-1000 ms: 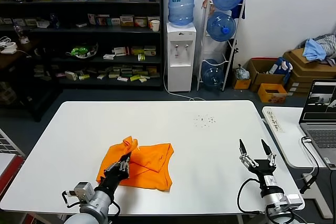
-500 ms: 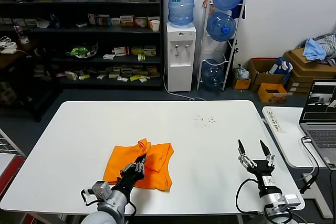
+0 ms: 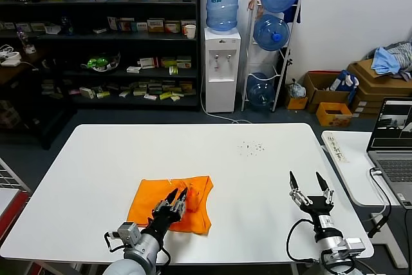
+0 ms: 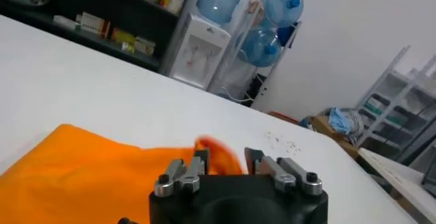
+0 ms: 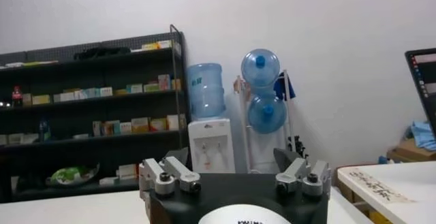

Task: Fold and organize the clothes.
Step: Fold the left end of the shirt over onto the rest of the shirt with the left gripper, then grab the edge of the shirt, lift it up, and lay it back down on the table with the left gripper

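Even, bright indoor light falls from overhead, with no hard shadows on the white table (image 3: 257,185); only a faint soft shade sits under the left gripper (image 3: 175,199). The tabletop glows nearly blown-out ahead of the left gripper in its wrist view. There the orange T-shirt (image 4: 82,171) beyond the fingertips smears with motion blur. Behind the right gripper (image 5: 235,171), the wall looks hazy and washed.
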Robot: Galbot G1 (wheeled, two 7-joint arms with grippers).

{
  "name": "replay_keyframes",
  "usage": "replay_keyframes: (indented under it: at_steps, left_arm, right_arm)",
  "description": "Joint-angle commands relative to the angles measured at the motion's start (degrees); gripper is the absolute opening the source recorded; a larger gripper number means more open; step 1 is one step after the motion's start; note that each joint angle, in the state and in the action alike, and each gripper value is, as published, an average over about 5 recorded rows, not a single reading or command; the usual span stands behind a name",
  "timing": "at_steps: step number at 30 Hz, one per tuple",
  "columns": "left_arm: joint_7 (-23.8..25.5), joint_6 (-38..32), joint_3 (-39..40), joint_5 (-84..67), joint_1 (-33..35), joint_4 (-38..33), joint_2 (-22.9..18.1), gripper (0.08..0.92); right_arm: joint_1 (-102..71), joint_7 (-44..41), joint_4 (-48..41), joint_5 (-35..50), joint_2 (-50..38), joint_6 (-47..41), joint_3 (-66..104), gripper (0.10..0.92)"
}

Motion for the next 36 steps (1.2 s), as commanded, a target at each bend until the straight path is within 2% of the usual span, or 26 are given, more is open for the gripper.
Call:
replay_keyframes:
  at_steps: [1,6,11,14,16,19,36]
  left_arm:
    - [0.6,0.2,-1.1,-2.2,1.7,-2.6,1.1,0.489]
    - [2.6,-0.9,-7.2,-0.4,3.0,-1.9,4.9,0.636]
    - [8.6,-6.0,-16.0,5.3,4.9,5.6,13.4,0.774]
    - [10.4,-8.0,-17.8,4.0,5.7,8.9,18.7,0.815]
    - [10.9,-8.7,-17.6,2.2,5.8,9.9,20.7,0.82]
    - [10.8,-8.7,-16.4,-0.5,5.0,10.8,21.2,0.822]
    - [9.6,-5.8,-11.1,-4.0,1.3,13.1,17.3,0.823]
  right_arm:
    - [0.3,0.0,-0.1,0.1,0.1,0.0,-0.3,0.823]
    - [0.7,0.0,0.0,0.2,0.1,-0.1,-1.1,0.823]
    - [0.6,0.0,1.1,0.4,0.0,-0.2,-1.5,0.823]
    - [0.3,0.0,2.2,0.4,-0.4,-0.4,-1.6,0.823]
    - [0.2,0.1,3.0,0.5,-0.6,-0.5,-1.5,0.823]
    - [0.2,0.2,3.8,0.7,-0.7,-0.6,-1.3,0.823]
    - [-0.2,0.4,4.1,1.0,-0.7,-0.8,-1.3,0.823]
